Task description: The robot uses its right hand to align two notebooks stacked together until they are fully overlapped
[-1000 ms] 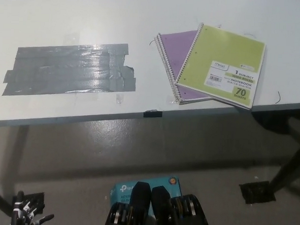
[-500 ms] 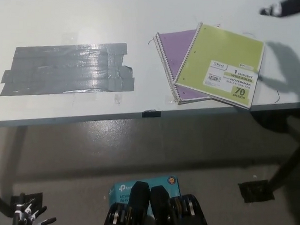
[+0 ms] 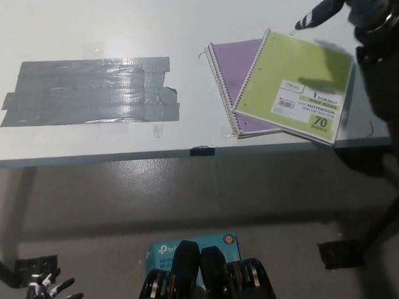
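Observation:
A green spiral notebook [image 3: 297, 84] lies skewed on top of a purple spiral notebook [image 3: 232, 62] near the front right corner of the white table [image 3: 92, 27]. The purple one sticks out to the left and at the bottom left. My black right hand [image 3: 335, 10] hovers at the top right, just beyond the green notebook's far edge. It is open and holds nothing, with a fingertip [image 3: 303, 23] pointing left. The hand is blurred and partly cut off by the picture's top. Its shadow falls across the green cover. My black left hand [image 3: 49, 290] rests open at the bottom left, far below the table's edge.
A wide patch of grey tape [image 3: 90, 93] covers the table's left half. A small black tab [image 3: 202, 151] sits on the front edge. On the floor lie a teal box [image 3: 166, 248] and a black table foot [image 3: 342, 254].
My right arm has come in from the upper right and now reaches over the table's right end, its shadow on the green notebook. The notebooks have not moved.

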